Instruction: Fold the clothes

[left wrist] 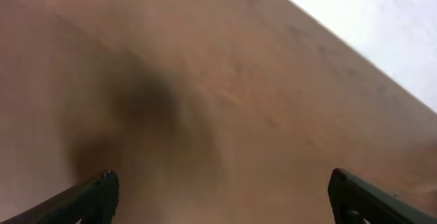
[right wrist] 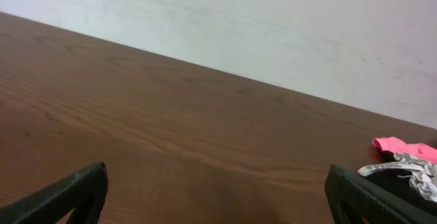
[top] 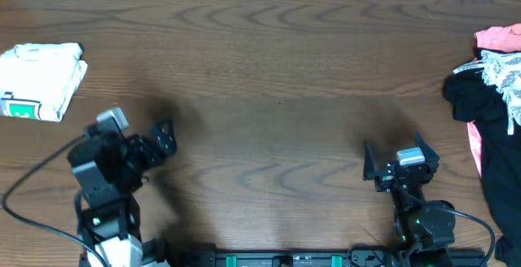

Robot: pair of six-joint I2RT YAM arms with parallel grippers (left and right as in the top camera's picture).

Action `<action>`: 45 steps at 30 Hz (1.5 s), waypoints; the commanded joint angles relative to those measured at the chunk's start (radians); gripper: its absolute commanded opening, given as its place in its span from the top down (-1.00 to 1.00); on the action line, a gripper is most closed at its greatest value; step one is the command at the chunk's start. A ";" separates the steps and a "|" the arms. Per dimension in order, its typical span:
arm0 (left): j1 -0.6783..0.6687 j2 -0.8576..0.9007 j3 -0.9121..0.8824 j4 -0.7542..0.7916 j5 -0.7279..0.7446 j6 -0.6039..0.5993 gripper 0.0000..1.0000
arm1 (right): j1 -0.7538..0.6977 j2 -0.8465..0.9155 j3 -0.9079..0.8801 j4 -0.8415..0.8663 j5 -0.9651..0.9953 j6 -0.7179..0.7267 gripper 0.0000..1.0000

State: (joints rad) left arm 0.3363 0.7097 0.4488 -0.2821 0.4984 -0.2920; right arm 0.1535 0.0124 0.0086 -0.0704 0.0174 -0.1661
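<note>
A dark brown wood-grain table (top: 269, 55) fills the overhead view, and a pale, scuffed wall (right wrist: 273, 19) rises behind its far edge in the right wrist view.

The white T-shirt (top: 45, 76) lies at the far left of the table as a compact, roughly square folded bundle. Its layers are stacked and its edges are fairly even. On its near left corner is a small green label (top: 20, 108) with a white mark in it, but any writing is too small to read.

At the opposite side, along the right edge, is a loose heap of other clothing. A black garment (top: 480, 104) is crumpled and trails toward the near edge, a pink garment (top: 496, 37) lies above and behind it, and a white patterned, lace-like cloth (top: 506, 76) is draped over the black one. The heap is well apart from the T-shirt.

The left gripper (top: 167, 137) hangs over bare wood near the T-shirt without touching it. Its jaws are spread wide and hold nothing, and its own camera view is blurred. The right gripper (top: 396, 151) is raised near the front edge, to the left of the heap, its jaws likewise wide apart and empty.
</note>
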 commanded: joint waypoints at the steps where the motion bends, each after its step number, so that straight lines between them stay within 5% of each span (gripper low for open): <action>1: -0.008 -0.061 -0.043 -0.040 0.004 0.003 -0.96 | -0.010 -0.006 -0.003 -0.003 -0.007 -0.007 -0.98; 10: -0.167 -0.103 -0.063 -0.102 -0.146 0.006 -0.96 | -0.010 -0.006 -0.003 -0.003 -0.007 -0.007 -0.98; 29: -0.249 -0.258 -0.367 0.381 -0.198 0.018 -0.96 | -0.010 -0.006 -0.003 -0.003 -0.007 -0.007 -0.99; 45: -0.334 -0.334 -0.382 0.388 -0.306 0.166 -0.96 | -0.010 -0.006 -0.003 -0.003 -0.007 -0.007 -0.98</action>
State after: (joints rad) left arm 0.0132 0.3950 0.0738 0.1062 0.2218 -0.1944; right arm 0.1535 0.0124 0.0086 -0.0704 0.0154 -0.1658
